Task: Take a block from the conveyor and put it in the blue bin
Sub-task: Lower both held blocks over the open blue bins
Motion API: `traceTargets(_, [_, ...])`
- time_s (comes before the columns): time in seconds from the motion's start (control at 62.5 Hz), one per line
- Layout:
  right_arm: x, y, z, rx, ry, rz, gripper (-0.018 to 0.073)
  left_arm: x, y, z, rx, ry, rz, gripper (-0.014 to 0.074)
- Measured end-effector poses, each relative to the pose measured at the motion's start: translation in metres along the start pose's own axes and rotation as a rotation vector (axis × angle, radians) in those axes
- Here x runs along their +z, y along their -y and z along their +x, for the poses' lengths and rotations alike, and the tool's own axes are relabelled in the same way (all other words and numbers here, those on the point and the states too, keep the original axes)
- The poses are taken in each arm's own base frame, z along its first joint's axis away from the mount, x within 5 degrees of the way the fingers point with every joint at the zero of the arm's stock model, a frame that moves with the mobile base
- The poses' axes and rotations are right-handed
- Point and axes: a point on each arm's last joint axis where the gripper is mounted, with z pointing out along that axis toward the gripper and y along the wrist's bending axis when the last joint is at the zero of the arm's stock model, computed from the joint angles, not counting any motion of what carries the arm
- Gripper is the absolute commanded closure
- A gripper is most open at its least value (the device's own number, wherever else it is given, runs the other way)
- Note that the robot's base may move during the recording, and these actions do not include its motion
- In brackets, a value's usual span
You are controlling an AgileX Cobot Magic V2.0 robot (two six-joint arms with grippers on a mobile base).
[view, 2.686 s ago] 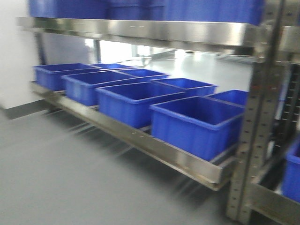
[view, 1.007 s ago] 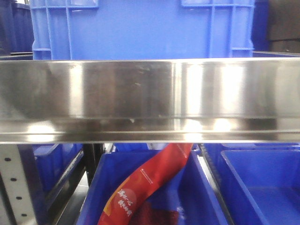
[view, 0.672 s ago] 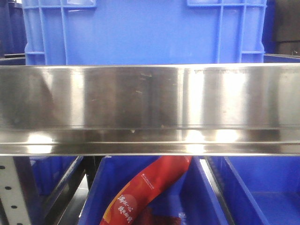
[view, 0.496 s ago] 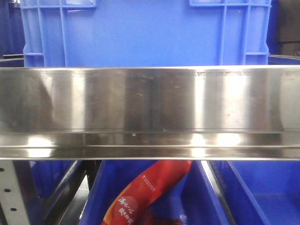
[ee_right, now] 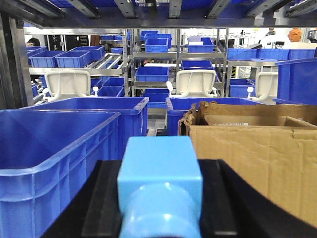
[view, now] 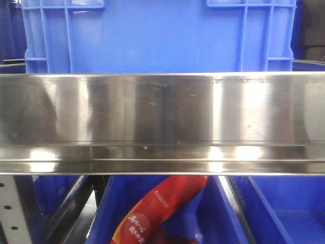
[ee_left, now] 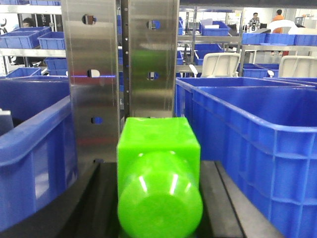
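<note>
The green block (ee_left: 158, 148), a cube with a rounded stub facing the left wrist camera, sits squarely between the black fingers (ee_left: 99, 208) of the left gripper (ee_left: 158, 166). The fingers lie against its two flanks, so the gripper is closed down to the block's width and has hold of it. Directly behind the block stands a steel upright (ee_left: 121, 74) with punched holes. Just left of the block is the rim of a blue bin (ee_left: 34, 139). Just right of it is a second blue bin (ee_left: 247, 129), its wall near the block but apart from it.

In the right wrist view a light blue block (ee_right: 159, 183) of the same shape lies likewise between the black fingers (ee_right: 96, 198) of the right gripper (ee_right: 159, 168), which is closed on its sides. Left of this block is a deep blue bin (ee_right: 59, 148); right of it is an open cardboard box (ee_right: 257, 148).

In the front view a steel shelf rail (view: 162, 117) runs straight across. A blue crate (view: 157, 35) stands above it, and a lower bin (view: 218, 213) beneath it holds a red packet (view: 157, 203).
</note>
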Motion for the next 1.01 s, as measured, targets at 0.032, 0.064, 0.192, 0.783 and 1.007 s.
traceTargets(0.032, [0.000,0.000,0.000,0.000,0.001,0.000,0.0721,0.000,0.000,-0.001,0.000,0.007,-0.001,0.0708])
traceTargets(0.064, [0.000,0.000,0.000,0.000,0.004,0.001,0.0721,0.000,0.000,-0.001,0.000,0.014,-0.003,0.0708])
traceTargets(0.192, [0.000,0.000,-0.001,0.000,0.006,0.001,0.0721,0.000,0.000,-0.002,0.000,0.022,-0.004,0.0708])
traceTargets(0.783, [0.037,-0.009,-0.065,0.100,0.007,-0.095,0.0721,0.041,0.001,-0.070,0.063,-0.043,0.029,0.0708])
traceTargets(1.007, [0.101,-0.030,-0.069,0.110,-0.142,-0.217,0.0721,0.090,0.020,-0.098,0.069,-0.079,0.169,0.0708])
